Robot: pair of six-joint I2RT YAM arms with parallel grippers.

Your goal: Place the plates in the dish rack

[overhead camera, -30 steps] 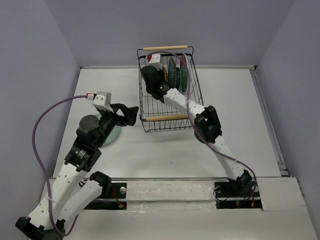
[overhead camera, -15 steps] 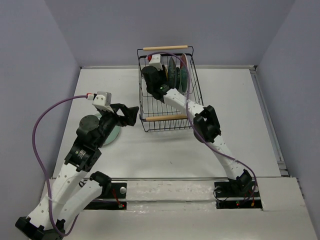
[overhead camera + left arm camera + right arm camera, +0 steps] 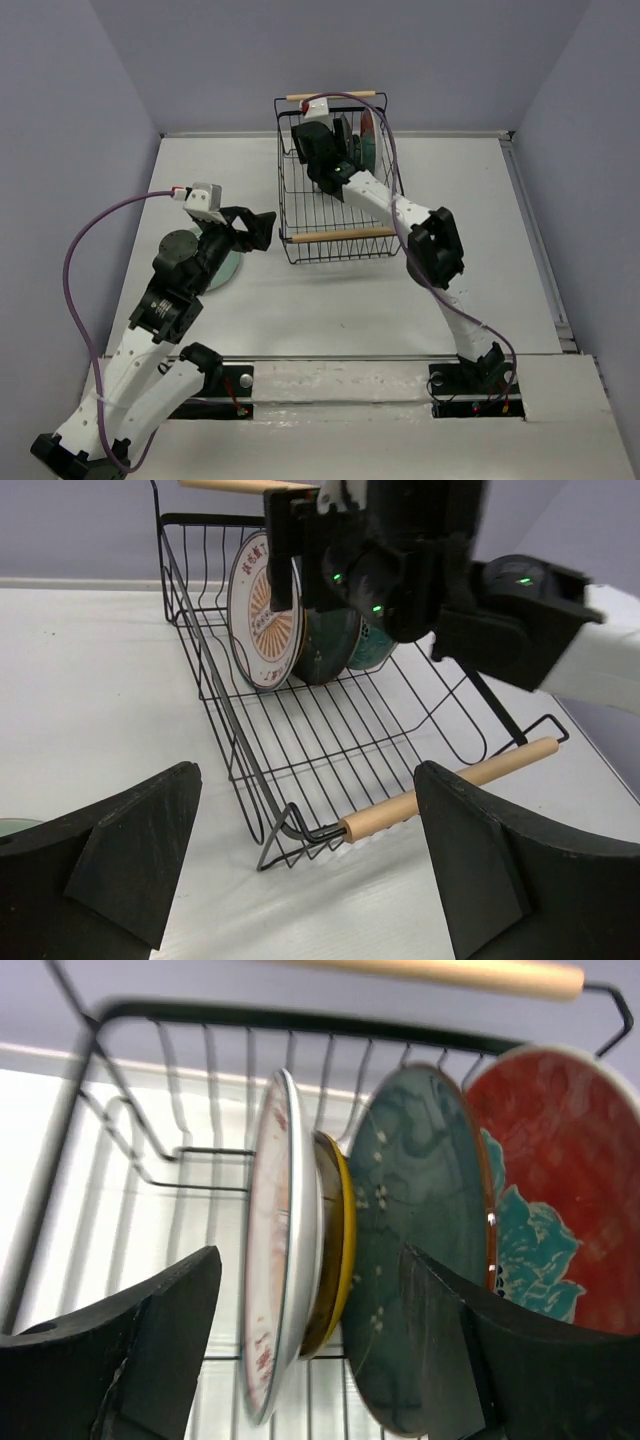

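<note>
The dish rack (image 3: 291, 205), black wire with wooden bar handles, stands at the far middle of the table. Several plates stand on edge at its far end: white with orange centre (image 3: 272, 1250), amber-yellow (image 3: 338, 1230), blue-teal (image 3: 420, 1260), red with teal flowers (image 3: 560, 1180). My right gripper (image 3: 310, 1260) hangs open inside the rack (image 3: 150, 1160), its fingers astride the white and amber plates with gaps on both sides. A pale mint plate (image 3: 226, 270) lies flat under my left arm. My left gripper (image 3: 262, 228) is open and empty, left of the rack's near handle (image 3: 450, 788).
The raised table edge (image 3: 520, 200) runs along the right side and the back wall is close behind the rack. The right arm's elbow (image 3: 435, 250) hangs over the table just right of the rack. Purple cables loop from both wrists.
My right gripper has opened and let go of the white plate, which now stands against the amber one. The gripper has risen a little and its elbow has shifted right. The left arm has not moved.
</note>
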